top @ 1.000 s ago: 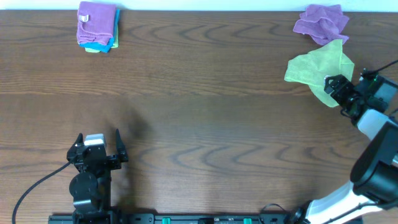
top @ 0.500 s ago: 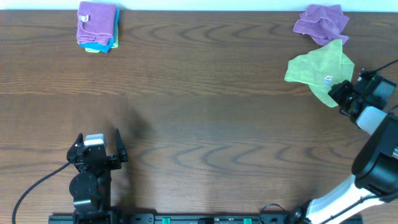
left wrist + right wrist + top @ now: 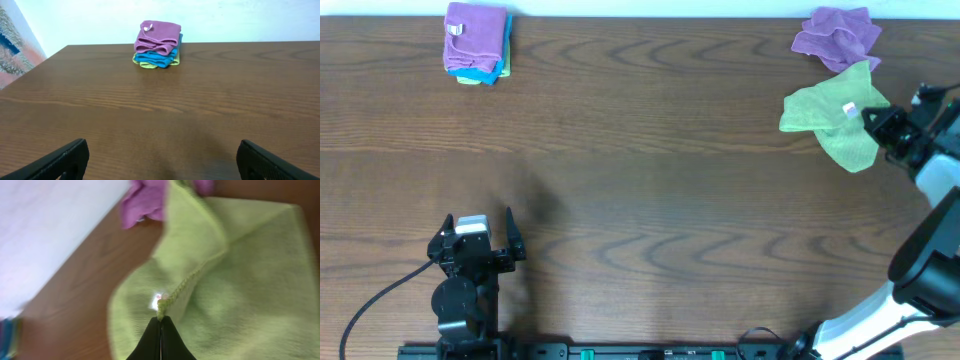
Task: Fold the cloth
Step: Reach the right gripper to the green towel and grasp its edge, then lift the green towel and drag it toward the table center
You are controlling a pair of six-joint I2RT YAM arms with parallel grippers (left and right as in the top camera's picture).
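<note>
R wrist: R gripper jaws pinching cloth hem, tag just beside. Overhead: cloth at far-right of table, touching purple cloth; pinch unclear there. L wrist: L gripper jaws spread, empty; stack ahead.

cloth: lime green, white tag
purple cloth: plain purple
stack: purple over teal-blue, yellow-green at the bottom
table: dark brown wood grain
</note>
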